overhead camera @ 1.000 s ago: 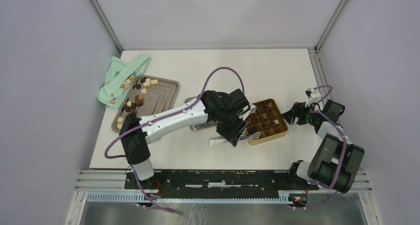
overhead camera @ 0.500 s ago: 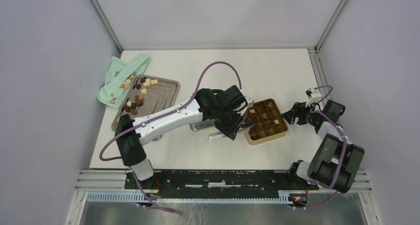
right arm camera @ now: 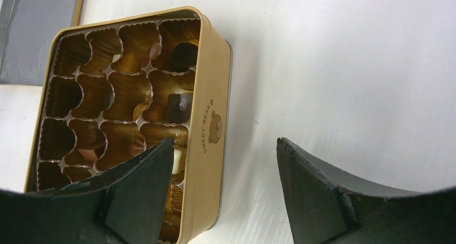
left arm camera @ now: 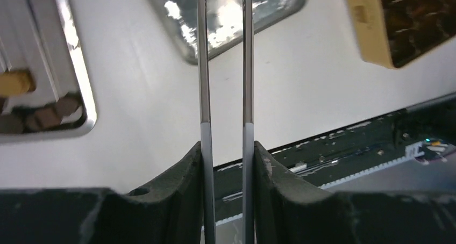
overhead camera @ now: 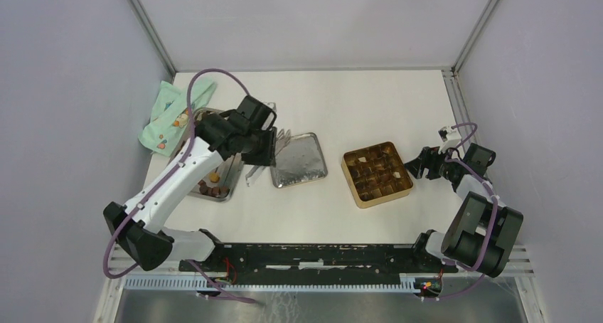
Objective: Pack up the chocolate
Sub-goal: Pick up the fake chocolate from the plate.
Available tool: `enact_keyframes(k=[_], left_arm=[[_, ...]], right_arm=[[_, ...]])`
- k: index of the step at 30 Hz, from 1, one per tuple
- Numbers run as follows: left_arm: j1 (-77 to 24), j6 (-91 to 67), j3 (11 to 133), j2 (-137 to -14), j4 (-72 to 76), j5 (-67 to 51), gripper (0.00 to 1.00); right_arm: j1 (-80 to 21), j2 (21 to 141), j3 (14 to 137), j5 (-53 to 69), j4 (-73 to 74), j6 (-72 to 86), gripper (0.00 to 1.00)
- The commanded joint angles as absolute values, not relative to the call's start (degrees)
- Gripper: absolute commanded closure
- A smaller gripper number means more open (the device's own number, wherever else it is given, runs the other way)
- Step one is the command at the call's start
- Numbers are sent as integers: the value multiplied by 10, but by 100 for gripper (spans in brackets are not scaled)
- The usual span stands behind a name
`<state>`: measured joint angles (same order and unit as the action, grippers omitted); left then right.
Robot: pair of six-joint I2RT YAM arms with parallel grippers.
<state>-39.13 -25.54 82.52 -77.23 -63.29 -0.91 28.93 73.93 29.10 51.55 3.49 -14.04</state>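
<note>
2 trays (overhead camera: 302, 159), 1 tin (right arm camera: 212, 120), 1 tweezers (left arm camera: 202, 83).

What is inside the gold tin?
A few chocolate chunks sit in scattered compartments of the gold tin; many compartments look empty. One finger of the right gripper hides its near corner.

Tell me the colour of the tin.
Gold tin, with a small brown bear print on its side; shows best in the right wrist view.

Gold tin (right arm camera: 215, 77), dark brown chocolate (right arm camera: 179, 108), mint-green cloth (overhead camera: 165, 117), silver tray (overhead camera: 299, 159), white table (overhead camera: 370, 102)
</note>
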Motion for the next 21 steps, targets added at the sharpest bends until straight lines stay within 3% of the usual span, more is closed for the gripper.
enact_keyframes(k=[1, 11, 21], left_arm=[[-335, -315, 778, -724, -731, 70, 60], [-134, -294, 701, -665, -767, 91, 59], [-108, -297, 683, -691, -756, 121, 58]], right_arm=[[292, 736, 291, 533, 18, -154, 25], [292, 741, 298, 547, 25, -159, 24], [292, 749, 304, 564, 29, -157, 24]])
